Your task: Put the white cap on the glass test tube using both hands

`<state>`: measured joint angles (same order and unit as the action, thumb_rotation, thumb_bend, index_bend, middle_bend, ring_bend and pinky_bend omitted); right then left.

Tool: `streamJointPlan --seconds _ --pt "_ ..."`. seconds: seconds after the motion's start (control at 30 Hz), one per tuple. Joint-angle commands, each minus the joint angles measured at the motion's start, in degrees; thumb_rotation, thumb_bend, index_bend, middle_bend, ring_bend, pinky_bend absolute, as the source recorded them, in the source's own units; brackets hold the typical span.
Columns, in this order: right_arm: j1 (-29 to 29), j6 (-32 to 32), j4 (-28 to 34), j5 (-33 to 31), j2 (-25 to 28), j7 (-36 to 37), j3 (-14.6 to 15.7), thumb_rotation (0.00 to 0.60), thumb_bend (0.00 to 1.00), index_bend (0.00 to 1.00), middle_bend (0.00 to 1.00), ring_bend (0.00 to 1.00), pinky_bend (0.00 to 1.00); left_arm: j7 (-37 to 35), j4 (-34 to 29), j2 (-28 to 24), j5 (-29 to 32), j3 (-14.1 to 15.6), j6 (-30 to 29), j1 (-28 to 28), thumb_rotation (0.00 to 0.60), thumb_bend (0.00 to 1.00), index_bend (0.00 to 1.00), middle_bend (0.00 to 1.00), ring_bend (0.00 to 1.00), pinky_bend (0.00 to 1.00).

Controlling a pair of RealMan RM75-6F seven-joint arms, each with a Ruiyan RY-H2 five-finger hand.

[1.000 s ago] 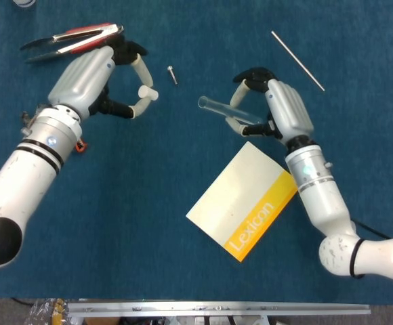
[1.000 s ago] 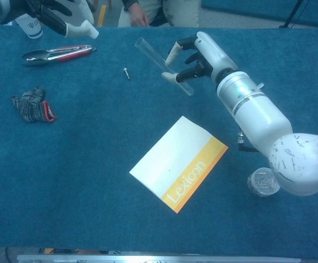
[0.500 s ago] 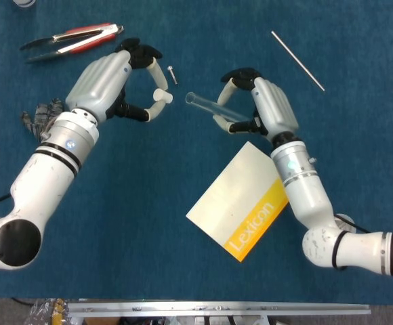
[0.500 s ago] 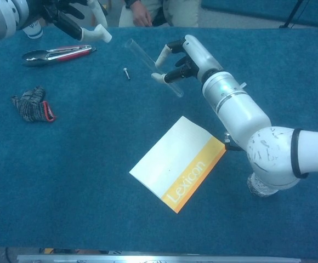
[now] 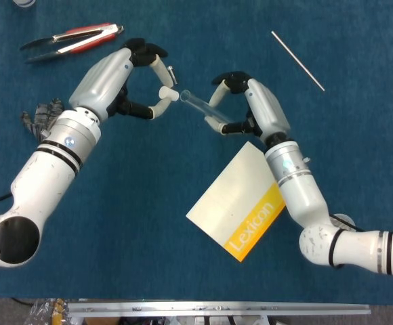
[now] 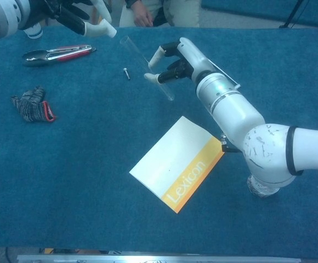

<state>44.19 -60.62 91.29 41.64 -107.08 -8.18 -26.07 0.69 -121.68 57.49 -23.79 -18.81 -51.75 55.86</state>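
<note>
My left hand [image 5: 118, 78] pinches the small white cap [image 5: 169, 94] between thumb and a finger, above the blue table. In the chest view the cap [image 6: 107, 30] shows at the top left, beside that hand [image 6: 66, 12]. My right hand [image 5: 254, 108] holds the clear glass test tube [image 5: 207, 110] near its closed end, tilted, with its open mouth pointing left toward the cap. Only a small gap separates cap and tube mouth. The tube [image 6: 148, 68] slants across the chest view, held by the right hand [image 6: 178, 60].
A white and yellow Lexicon booklet [image 5: 244, 200] lies below the right hand. Red-handled tongs [image 5: 71, 38], a small screw [image 6: 126, 73], a dark glove [image 6: 33, 103], a thin rod [image 5: 298, 59] and a crumpled foil cup [image 6: 262, 186] lie around.
Both hands have moved toward each other. The cap moved right and the tube's mouth moved left, closing the gap between them from wide to almost touching.
</note>
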Motion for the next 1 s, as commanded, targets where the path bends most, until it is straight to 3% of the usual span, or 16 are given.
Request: streamJointPlan --seconds 0.03,0.47,1.0 --pt "0.1 0.5 0.0 -0.4 0.0 0.4 -0.1 0.600 0.37 0.75 0.32 0.15 0.26 -0.8 0.3 0.1 -0.5 -0.3 0.6 -0.3 0.600 0.36 0.52 0.19 0.00 0.08" --pt "0.5 4.2 1.4 -2.8 1.8 3.0 -0.7 0.600 0.37 0.75 0.32 0.15 0.26 -4.6 0.8 0.1 -3.9 -1.0 3.7 -2.1 0.600 0.37 0.52 0.19 0.00 0.08" --pt "1.9 5.6 3.3 -5.4 3.4 2.9 0.1 0.600 0.37 0.75 0.31 0.15 0.26 -4.6 2.3 0.8 -8.1 0.6 5.3 -2.4 0.600 0.37 0.52 0.18 0.00 0.08"
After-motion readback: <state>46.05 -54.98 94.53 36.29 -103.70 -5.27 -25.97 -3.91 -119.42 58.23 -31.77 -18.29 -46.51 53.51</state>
